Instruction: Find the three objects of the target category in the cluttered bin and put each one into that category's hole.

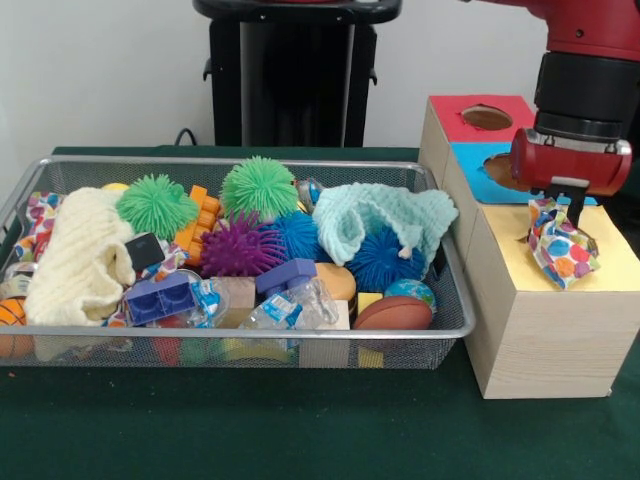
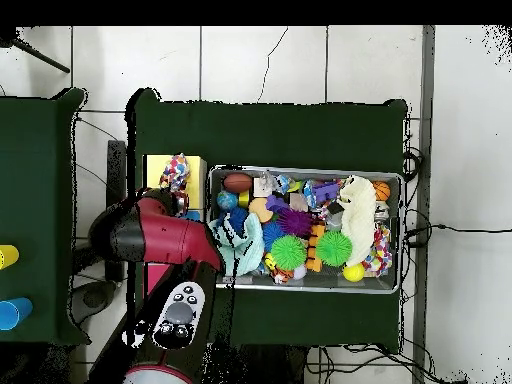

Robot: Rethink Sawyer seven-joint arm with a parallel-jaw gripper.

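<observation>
1. The yellow-topped box [image 1: 545,300] stands on the bench [image 1: 300,430], just beside the end of the bin [image 1: 455,330]; it serves as the landmark here.
2. The gripper [image 1: 567,205] hangs over this box, pinching the top of one polka-dot cloth [image 1: 562,245], whose lower folds rest on the yellow top.
3. The hole of this box is hidden beneath the cloth and arm in both views, so whether the cloth is aligned with it cannot be told.
4. At the bin's end farthest from the box, another polka-dot cloth [image 1: 38,215] shows against the wire wall, beside the cream cloth [image 1: 80,260].
5. Risk: if released off-centre, the soft cloth would likely drape over the hole's rim and stay on top.
6. Risk: loose folds may cling to the gripper as it lifts.
</observation>
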